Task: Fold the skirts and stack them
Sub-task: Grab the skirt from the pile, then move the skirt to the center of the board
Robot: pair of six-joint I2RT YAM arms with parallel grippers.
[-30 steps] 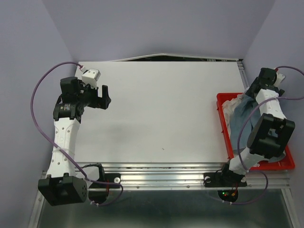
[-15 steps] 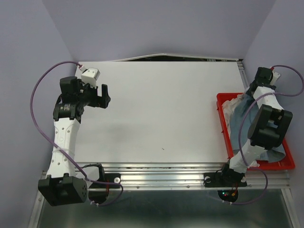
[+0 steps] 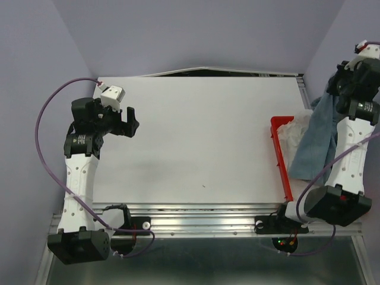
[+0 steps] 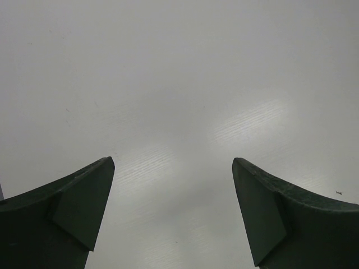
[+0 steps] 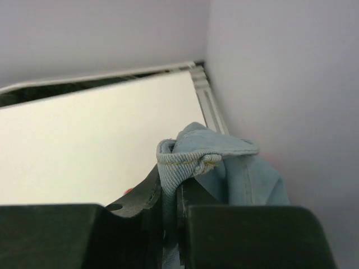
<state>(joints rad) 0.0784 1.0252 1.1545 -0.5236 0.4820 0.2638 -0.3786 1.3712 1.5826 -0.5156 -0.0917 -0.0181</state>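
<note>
Well, red tray (image 3: 278,154) holds pale cloth (image 3: 295,131) beneath skirt (image 3: 312,142).

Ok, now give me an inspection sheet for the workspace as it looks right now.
Surface: white table, small dark speck near the front.
Job's things: skirt hanging from right gripper over red tray; pale cloth in tray.
Clutter: nothing seen.
Grippers: left gripper jaws open, empty; right gripper jaws shut on skirt.
Cables: purple cables loop at both sides.
Surroundings: lilac walls.
</note>
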